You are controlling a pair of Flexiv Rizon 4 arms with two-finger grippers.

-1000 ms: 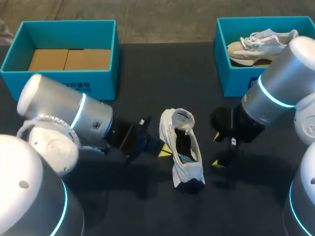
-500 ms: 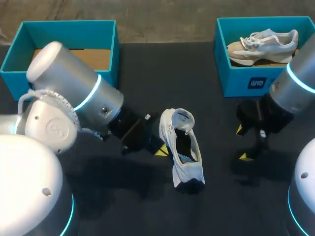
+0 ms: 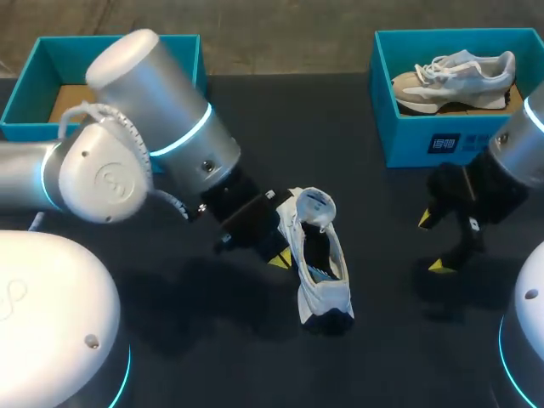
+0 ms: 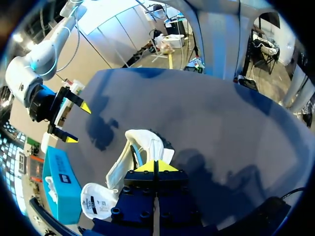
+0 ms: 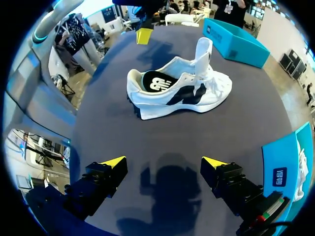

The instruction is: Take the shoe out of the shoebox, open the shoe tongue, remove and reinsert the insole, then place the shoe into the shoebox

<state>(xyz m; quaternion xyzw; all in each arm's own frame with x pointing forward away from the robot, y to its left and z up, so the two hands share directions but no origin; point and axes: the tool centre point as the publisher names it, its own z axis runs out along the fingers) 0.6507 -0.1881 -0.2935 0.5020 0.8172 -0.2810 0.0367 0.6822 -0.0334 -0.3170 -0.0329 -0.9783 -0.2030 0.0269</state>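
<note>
Even overhead light washes the dark surface (image 3: 255,119) in the head view, and the white shoe (image 3: 321,285) stands bright against it. Soft, broad shadows pool at lower left beneath the left arm (image 3: 161,144) and at lower right under the right hand (image 3: 432,243). Pale highlights gleam on the arm's silver shell.

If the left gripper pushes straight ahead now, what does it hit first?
The white shoe: the left gripper, shut, sits right at its side, perhaps already touching; depth is unclear.
</note>
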